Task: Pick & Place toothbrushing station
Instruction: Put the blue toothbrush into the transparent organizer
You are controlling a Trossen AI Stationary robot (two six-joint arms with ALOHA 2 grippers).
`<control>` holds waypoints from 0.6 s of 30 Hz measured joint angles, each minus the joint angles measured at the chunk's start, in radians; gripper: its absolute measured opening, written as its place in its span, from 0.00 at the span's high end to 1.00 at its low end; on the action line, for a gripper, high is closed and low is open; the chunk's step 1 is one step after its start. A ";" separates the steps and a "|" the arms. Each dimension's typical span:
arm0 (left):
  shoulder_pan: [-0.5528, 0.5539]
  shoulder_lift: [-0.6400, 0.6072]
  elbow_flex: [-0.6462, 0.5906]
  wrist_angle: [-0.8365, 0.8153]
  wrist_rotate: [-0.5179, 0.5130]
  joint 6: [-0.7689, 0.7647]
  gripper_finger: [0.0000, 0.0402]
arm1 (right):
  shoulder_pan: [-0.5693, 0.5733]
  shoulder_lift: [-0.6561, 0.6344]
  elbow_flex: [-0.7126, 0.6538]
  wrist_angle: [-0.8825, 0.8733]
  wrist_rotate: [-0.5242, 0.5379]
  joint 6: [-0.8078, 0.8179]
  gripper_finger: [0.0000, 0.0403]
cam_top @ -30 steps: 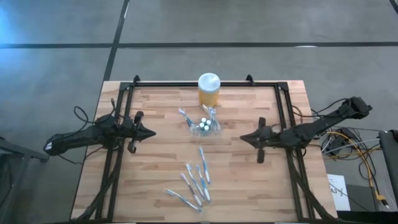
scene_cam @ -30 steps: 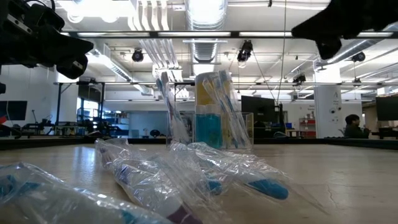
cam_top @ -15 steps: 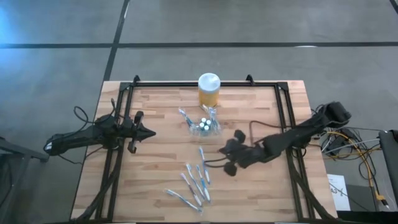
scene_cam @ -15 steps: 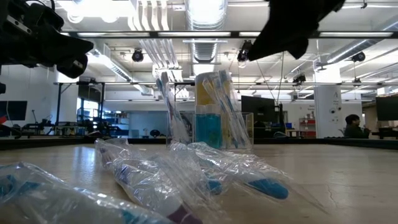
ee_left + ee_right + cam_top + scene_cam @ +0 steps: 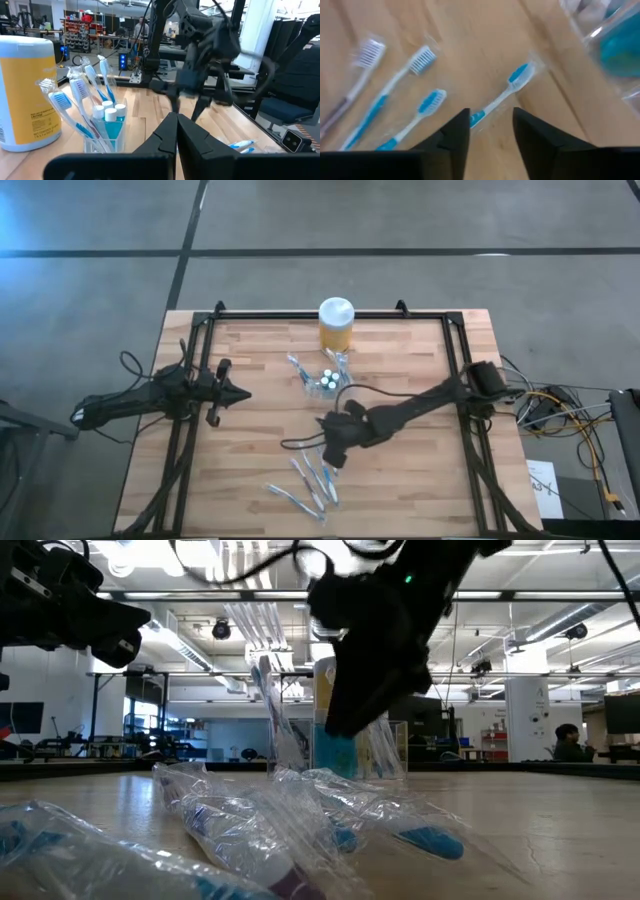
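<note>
Nearby, yellow jar [image 5: 336, 325] behind holder [image 5: 329, 382]

One clear holder [image 5: 329, 383], one yellow jar [image 5: 335, 324], two arms.

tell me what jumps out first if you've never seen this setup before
The right arm stretches across the table's middle, its open right gripper poised above a wrapped toothbrush among the loose ones lying near the front edge. Behind it, a clear holder with upright toothbrushes stands beside a yellow jar at the back. The left gripper waits shut at the left side.
</note>
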 joint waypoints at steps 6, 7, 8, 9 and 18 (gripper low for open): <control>0.000 0.000 0.000 0.000 0.001 -0.008 0.98 | -0.049 0.092 0.034 -0.014 -0.106 0.029 0.47; 0.000 0.000 0.000 0.000 0.001 -0.008 0.98 | -0.056 0.100 0.035 -0.010 -0.116 0.037 0.46; 0.000 0.000 0.000 -0.001 0.002 -0.008 0.98 | -0.061 0.110 0.035 -0.009 -0.125 0.040 0.44; 0.000 0.000 0.000 -0.001 0.001 -0.008 0.98 | -0.065 0.119 0.035 -0.009 -0.129 0.041 0.43; -0.001 0.000 0.000 -0.003 0.002 -0.006 0.98 | -0.074 0.140 0.036 -0.023 -0.147 0.047 0.46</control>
